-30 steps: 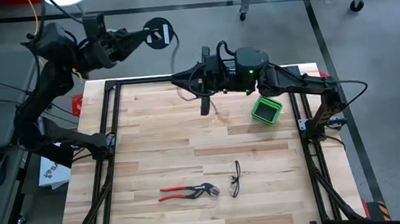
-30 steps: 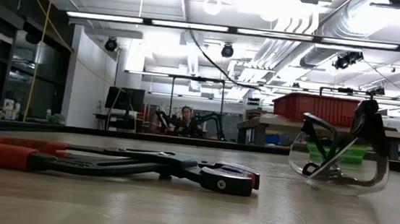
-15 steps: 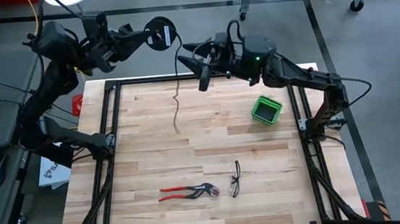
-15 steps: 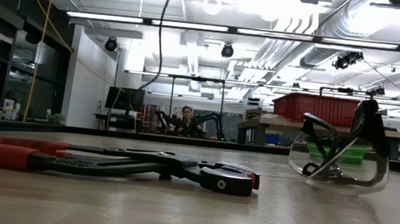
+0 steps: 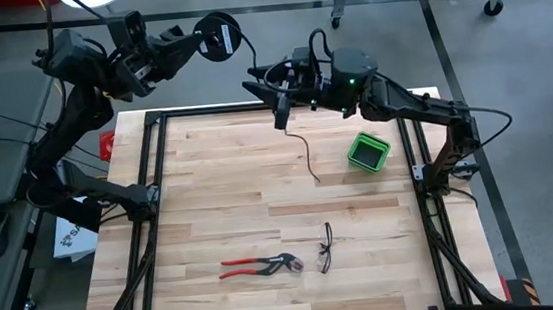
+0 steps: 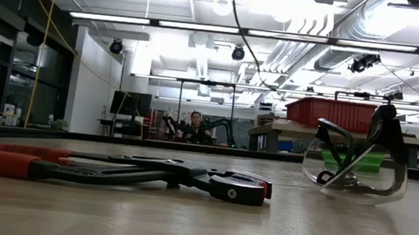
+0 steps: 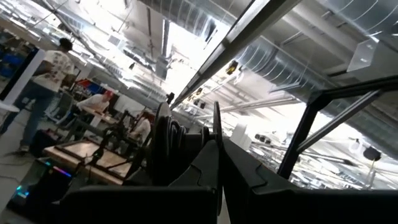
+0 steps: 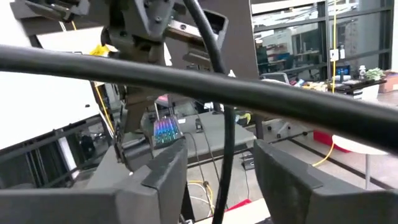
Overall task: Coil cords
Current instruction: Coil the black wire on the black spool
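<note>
The thin black cord is partly wound on a black spool [image 5: 218, 35] beyond the table's far left corner. My left gripper [image 5: 202, 42] is shut on that spool. From the spool the cord runs over to my right gripper [image 5: 274, 97], high above the table's far edge, and its loose tail [image 5: 309, 157] hangs down over the wood. In the right wrist view the cord [image 8: 227, 143] passes between the open fingers [image 8: 166, 169]. Whether it touches them I cannot tell. The tail also shows at the top of the low view [image 6: 241, 29]. My left gripper holds the spool's thin rim [image 7: 165, 146] pinched between its two fingers. The fingers come roughly level from the table's left side. The spool is lifted clear and is held flat face up at the fingertips, and the rest of the cord trails off it toward my right gripper.
A green bin [image 5: 368, 152] stands at the table's far right. Red-handled pliers [image 5: 259, 267] and safety glasses [image 5: 325, 248] lie near the front edge. Black frame rails [image 5: 152, 166] run along the table's sides. Bare wood lies in the middle.
My right gripper has risen and gone toward the far edge. The cord's hanging tail has swung a little to the right. My left gripper has moved the spool slightly farther from the table.
</note>
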### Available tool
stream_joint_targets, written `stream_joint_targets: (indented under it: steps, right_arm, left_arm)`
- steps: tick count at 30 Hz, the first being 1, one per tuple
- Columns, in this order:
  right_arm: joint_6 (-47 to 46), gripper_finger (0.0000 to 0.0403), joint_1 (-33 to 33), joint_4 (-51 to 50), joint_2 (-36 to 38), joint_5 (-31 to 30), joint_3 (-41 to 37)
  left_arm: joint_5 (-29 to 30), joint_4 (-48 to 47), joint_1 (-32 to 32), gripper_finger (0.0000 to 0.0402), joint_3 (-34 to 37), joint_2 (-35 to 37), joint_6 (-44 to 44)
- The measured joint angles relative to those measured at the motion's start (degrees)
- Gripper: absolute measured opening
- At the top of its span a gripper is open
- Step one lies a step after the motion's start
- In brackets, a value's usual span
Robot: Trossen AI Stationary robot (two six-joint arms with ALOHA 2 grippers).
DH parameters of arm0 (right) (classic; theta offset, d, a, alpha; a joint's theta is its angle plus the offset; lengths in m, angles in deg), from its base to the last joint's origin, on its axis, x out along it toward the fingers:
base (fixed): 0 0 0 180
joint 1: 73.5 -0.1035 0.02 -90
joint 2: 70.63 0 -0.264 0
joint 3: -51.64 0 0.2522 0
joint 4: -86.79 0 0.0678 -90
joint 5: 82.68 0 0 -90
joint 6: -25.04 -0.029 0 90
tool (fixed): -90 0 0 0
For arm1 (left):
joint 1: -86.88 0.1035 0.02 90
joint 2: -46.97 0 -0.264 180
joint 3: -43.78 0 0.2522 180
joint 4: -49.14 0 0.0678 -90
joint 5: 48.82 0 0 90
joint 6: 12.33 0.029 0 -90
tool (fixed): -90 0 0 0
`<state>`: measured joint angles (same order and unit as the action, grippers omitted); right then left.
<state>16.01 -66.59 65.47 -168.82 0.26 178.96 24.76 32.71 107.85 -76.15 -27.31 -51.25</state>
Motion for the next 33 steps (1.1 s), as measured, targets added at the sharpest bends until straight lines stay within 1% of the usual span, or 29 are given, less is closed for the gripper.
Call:
stream_joint_targets:
  steps: [12,19,21,25,26,29,33]
  right_arm:
    - [0.5,0.0088,0.0,-0.6,0.0,-0.1,0.0]
    - [1.1,0.0008,-0.1,-0.2,0.0,-0.1,0.0]
    - [1.4,0.0011,-0.2,0.4,0.0,0.3,0.0]
    - [0.7,0.0035,-0.2,0.3,0.0,1.8,0.0]
    - [0.4,0.0034,-0.2,0.0,0.0,1.7,0.0]
    - [0.5,0.0008,-0.2,-0.3,0.0,1.8,0.0]
    - [1.2,0.0003,-1.4,0.3,0.0,1.4,0.0]
  left_arm:
    - [0.0,1.8,0.0,0.0,0.0,0.1,-0.5]
    - [0.2,2.7,0.0,0.0,0.0,0.1,-0.9]
    - [0.3,2.7,0.0,0.0,0.0,0.0,-1.0]
    - [0.6,2.7,0.0,0.0,0.0,0.0,-0.9]
    - [0.7,2.7,0.0,0.0,0.0,0.0,-1.0]
    - [1.2,3.0,0.0,0.0,0.0,0.0,-1.2]
    - [2.9,3.3,0.0,0.0,0.0,-0.4,-4.3]
